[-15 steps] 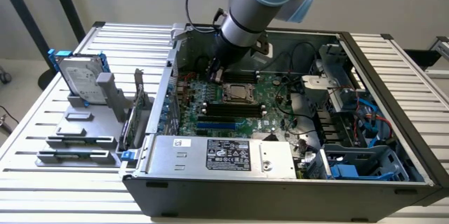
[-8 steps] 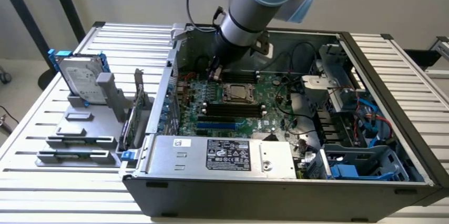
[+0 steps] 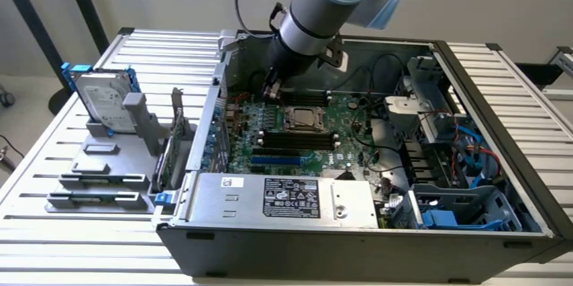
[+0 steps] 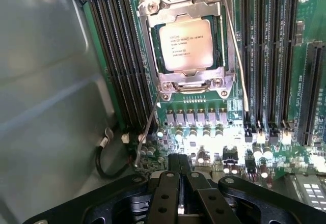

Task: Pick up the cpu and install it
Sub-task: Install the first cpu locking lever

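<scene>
The cpu (image 4: pixel 186 43) lies in the socket (image 4: pixel 189 83) on the motherboard (image 3: pixel 345 148), inside the computer case (image 3: pixel 358 246). Memory slots (image 4: pixel 119 56) flank the socket on two sides. The power supply (image 3: pixel 286 197) lies in front of the socket. A hard drive (image 3: pixel 103 101) stands outside the case, toward the exterior view's left of the socket. The gripper (image 3: pixel 271 91) hangs to the exterior view's left of the socket.

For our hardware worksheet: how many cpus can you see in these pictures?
1. The cpu sits in the socket frame on the motherboard, inside the open case. Others could be hidden elsewhere.
</scene>
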